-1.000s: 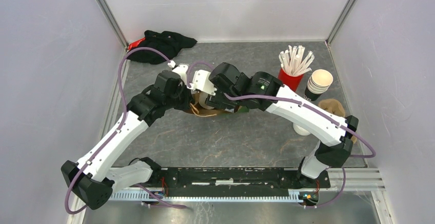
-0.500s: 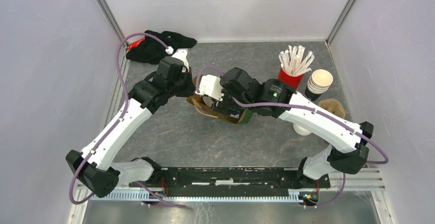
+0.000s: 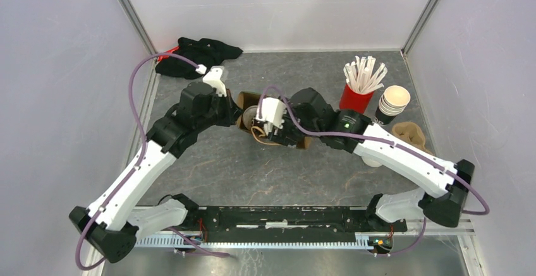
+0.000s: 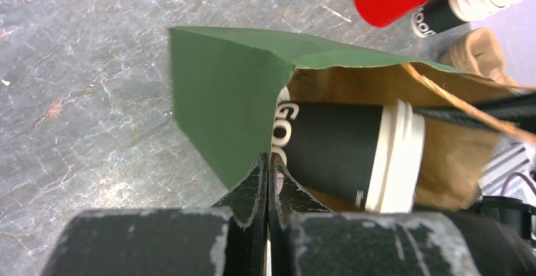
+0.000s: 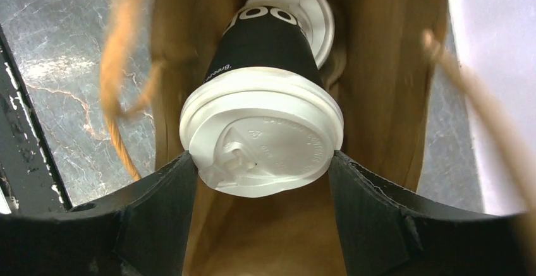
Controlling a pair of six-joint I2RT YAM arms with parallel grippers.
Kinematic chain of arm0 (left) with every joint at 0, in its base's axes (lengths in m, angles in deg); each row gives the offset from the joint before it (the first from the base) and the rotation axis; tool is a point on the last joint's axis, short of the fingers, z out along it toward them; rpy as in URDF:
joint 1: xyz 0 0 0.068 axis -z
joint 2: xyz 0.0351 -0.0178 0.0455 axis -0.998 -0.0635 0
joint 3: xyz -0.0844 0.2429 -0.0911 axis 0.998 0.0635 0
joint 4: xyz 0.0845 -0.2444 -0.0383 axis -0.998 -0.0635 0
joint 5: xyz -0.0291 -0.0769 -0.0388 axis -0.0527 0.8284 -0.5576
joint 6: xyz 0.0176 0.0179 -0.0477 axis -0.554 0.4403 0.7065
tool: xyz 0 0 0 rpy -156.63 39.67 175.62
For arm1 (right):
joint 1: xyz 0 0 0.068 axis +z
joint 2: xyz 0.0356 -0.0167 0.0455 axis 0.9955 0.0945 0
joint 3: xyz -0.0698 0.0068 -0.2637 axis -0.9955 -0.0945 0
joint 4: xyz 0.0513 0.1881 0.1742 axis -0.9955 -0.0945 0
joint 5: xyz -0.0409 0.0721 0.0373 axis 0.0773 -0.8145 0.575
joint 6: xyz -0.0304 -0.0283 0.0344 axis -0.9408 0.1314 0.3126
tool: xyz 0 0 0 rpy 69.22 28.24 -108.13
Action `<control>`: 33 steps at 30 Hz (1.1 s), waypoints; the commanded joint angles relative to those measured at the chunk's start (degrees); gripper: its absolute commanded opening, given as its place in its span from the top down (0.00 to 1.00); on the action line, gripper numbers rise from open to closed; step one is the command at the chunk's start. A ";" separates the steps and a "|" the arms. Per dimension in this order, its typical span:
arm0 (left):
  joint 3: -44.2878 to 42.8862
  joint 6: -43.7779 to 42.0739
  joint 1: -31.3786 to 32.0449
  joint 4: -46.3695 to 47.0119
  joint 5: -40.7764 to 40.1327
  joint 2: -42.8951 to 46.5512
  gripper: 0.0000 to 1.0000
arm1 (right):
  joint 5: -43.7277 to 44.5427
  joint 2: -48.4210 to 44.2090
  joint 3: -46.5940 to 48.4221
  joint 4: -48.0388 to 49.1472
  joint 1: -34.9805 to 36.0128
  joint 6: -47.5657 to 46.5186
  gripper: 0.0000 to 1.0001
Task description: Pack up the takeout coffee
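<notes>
While pinching the green flap (image 4: 221, 105) of the brown paper bag (image 5: 392, 99) in the closed left jaws to hold it open, slide the white-lidded dark paper cup (image 5: 262, 131), clamped in the right jaws within the bag, against the second lidded cup (image 5: 316, 11) deeper in before releasing.

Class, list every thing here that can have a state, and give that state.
paper bag: mouth open, cups inside
left gripper: shut on the bag's edge
right gripper: shut on front coffee cup
front coffee cup: lidded, in bag mouth
rear coffee cup: lidded, deeper inside bag
cup stack: upright, lidless
</notes>
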 commanded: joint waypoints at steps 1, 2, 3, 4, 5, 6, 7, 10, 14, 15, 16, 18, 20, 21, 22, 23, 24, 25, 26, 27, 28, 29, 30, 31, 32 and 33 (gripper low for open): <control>1.69 1.45 0.01 6.96 1.32 5.41 0.98 | -12.34 -7.26 -6.84 12.91 -5.57 0.77 0.74; 2.27 1.40 0.01 7.26 1.32 6.16 0.98 | -14.85 -7.87 -7.87 13.91 -6.79 1.13 0.74; 2.73 1.22 0.01 7.47 1.32 6.71 0.98 | -16.43 -8.42 -8.87 14.61 -7.49 1.49 0.74; 3.09 0.82 0.01 7.51 1.32 7.11 0.98 | -17.55 -8.77 -9.49 15.30 -8.39 2.12 0.74; 3.39 0.63 0.01 7.54 1.32 7.32 0.98 | -18.38 -8.98 -10.01 15.71 -9.18 2.59 0.74; 3.59 0.61 0.01 7.28 0.14 7.47 0.98 | -19.47 -9.20 -10.25 16.07 -9.68 3.06 0.75; 3.66 0.94 0.01 6.95 -0.85 7.37 0.98 | -20.31 -9.30 -10.22 16.25 -9.97 3.49 0.75; 3.84 2.49 0.01 8.75 0.16 7.14 0.98 | -25.03 -9.31 -10.87 16.53 -10.10 3.73 0.75; 3.37 5.29 0.01 9.94 -0.12 6.25 0.98 | -28.58 -8.92 -11.40 16.81 -10.09 4.36 0.76; 2.49 5.91 0.01 8.97 -1.74 5.69 0.98 | -29.72 -8.80 -11.23 16.54 -10.08 4.72 0.76; 1.33 6.59 0.01 7.63 -3.75 4.87 0.98 | -30.85 -8.82 -11.17 16.50 -10.10 5.16 0.76; -1.65 6.66 0.01 3.77 -8.00 3.35 0.98 | -31.58 -9.53 -11.64 16.88 -10.09 6.19 0.76; -4.28 6.45 0.02 -0.04 -12.33 1.08 0.98 | -31.54 -10.43 -11.65 16.54 -10.08 7.01 0.76; -4.77 6.12 0.02 -0.74 -13.64 0.68 0.98 | -30.72 -10.83 -11.44 15.81 -10.10 7.20 0.76; -4.76 5.98 0.05 -1.15 -14.24 0.50 0.98 | -29.58 -11.09 -10.88 15.03 -10.11 7.32 0.76; -4.56 5.92 0.01 -1.43 -14.91 0.59 0.98 | -27.49 -11.47 -10.13 14.18 -10.14 7.53 0.77; -4.13 5.74 0.01 -1.52 -15.20 0.71 0.98 | -25.40 -12.12 -9.59 13.79 -10.10 7.72 0.77; -3.72 5.70 0.01 -1.90 -15.89 0.86 0.98 | -22.66 -13.03 -9.27 13.87 -10.10 8.09 0.77; -3.40 5.70 0.01 -2.40 -16.69 0.99 0.98 | -20.04 -13.80 -9.08 14.27 -10.10 8.53 0.77; -3.11 5.63 0.01 -2.88 -17.61 1.01 0.98 | -18.46 -14.53 -8.67 14.39 -10.03 8.65 0.77; -3.16 5.66 -0.03 -3.60 -18.87 0.90 0.98 | -17.53 -14.91 -8.22 14.23 -10.05 8.82 0.77; -3.54 5.80 -0.07 -4.54 -20.33 0.59 0.98 | -17.30 -15.33 -7.66 13.95 -10.05 8.92 0.76; -4.72 6.10 -0.10 -6.30 -22.27 -0.02 0.98 | -17.34 -15.57 -7.14 13.41 -10.06 8.92 0.76; -5.46 6.58 -0.13 -8.06 -24.38 -0.76 0.98 | -17.31 -15.88 -6.93 13.07 -10.07 8.99 0.77; -6.69 6.88 -0.24 -9.54 -26.34 -1.59 0.98 | -17.32 -16.28 -6.71 12.65 -10.09 9.01 0.77; -8.04 6.85 -0.34 -10.61 -27.98 -2.20 0.98 | -17.27 -16.84 -6.51 12.38 -10.09 9.01 0.77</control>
